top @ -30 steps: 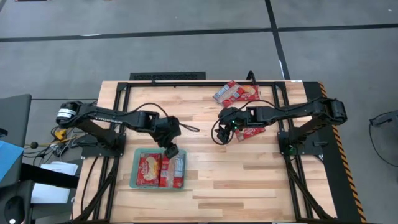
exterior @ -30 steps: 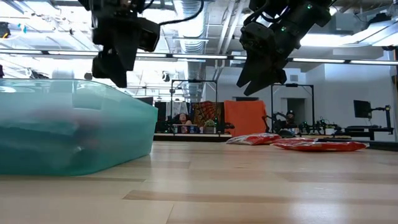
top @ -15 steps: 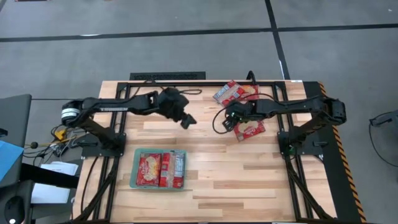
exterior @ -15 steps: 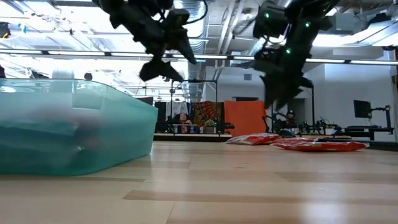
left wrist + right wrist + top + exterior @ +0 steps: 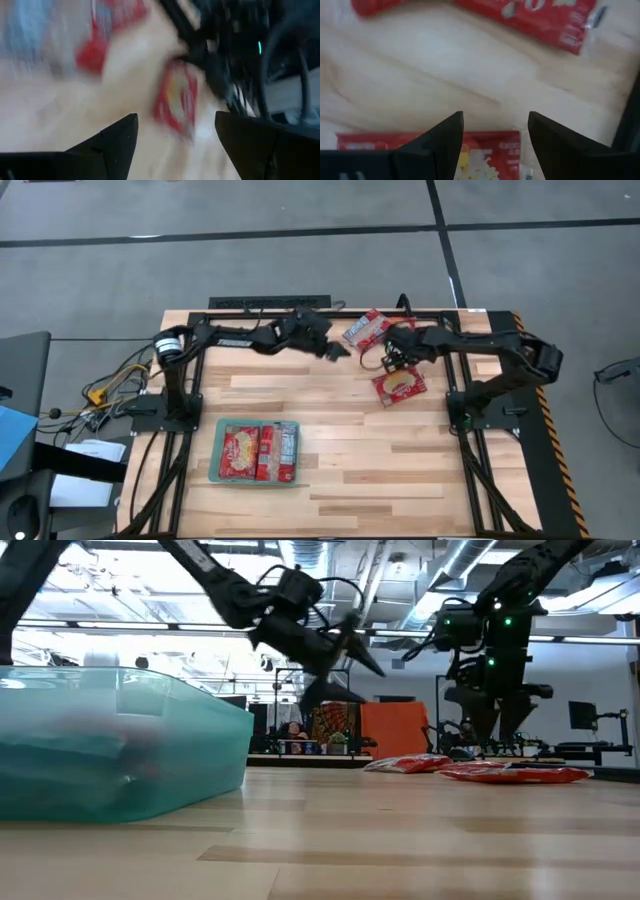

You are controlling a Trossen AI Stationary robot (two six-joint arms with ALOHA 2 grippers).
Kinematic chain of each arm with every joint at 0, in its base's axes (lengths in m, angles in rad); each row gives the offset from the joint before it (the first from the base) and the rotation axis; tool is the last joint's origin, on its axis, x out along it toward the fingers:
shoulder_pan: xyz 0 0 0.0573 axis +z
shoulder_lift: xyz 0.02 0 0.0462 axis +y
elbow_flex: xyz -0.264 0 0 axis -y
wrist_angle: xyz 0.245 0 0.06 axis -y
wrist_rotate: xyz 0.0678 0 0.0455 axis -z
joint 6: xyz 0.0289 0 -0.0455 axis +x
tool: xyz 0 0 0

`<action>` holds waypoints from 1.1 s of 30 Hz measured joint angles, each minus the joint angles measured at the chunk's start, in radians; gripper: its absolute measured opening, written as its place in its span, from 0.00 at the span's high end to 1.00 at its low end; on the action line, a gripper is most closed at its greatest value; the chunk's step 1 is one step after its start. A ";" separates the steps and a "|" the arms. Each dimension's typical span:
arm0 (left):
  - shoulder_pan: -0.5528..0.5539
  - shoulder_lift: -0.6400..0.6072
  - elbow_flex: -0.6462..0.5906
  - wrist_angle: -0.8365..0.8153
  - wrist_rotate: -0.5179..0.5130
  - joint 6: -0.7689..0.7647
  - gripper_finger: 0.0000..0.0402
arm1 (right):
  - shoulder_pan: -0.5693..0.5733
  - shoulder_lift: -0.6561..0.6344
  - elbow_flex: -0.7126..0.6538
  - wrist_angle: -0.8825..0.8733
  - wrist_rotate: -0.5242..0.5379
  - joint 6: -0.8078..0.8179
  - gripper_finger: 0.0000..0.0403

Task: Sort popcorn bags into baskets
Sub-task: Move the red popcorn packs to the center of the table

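Two red popcorn bags (image 5: 378, 328) lie overlapping near the table's far edge. Another (image 5: 401, 385) lies flat just nearer. The teal basket (image 5: 218, 452) sits near the front left, with two bags (image 5: 258, 452) flat inside it. My left gripper (image 5: 335, 349) is open, stretched out just left of the far bags; its blurred wrist view shows a bag (image 5: 176, 100) ahead of its fingers (image 5: 175, 120). My right gripper (image 5: 392, 360) is open, pointing down between the far bags and the single bag (image 5: 475, 155); the far bag (image 5: 530, 12) shows beyond its fingers (image 5: 495, 120).
A black bar (image 5: 270, 302) runs along the far edge. The arm mounts stand at the table's left (image 5: 165, 405) and right (image 5: 480, 405) sides. Bare wood (image 5: 400, 470) lies right of the basket. In the low view the basket wall (image 5: 110, 750) fills the left.
My left gripper has swung from above the basket toward the far edge and to the right, ending beside the far bags. My right gripper has moved toward the far edge, off the single bag, which now shows whole. No bag has moved.
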 joint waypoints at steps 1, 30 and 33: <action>0.011 0.020 0.042 -0.005 -0.025 0.017 0.37 | -0.018 -0.004 -0.003 0.026 -0.004 -0.007 0.38; 0.153 0.602 0.956 -0.735 -0.065 0.084 0.37 | -0.156 -0.008 -0.016 0.213 -0.154 -0.037 0.38; 0.144 0.606 0.950 -0.745 -0.079 0.062 0.38 | -0.156 -0.008 -0.016 0.212 -0.155 -0.037 0.38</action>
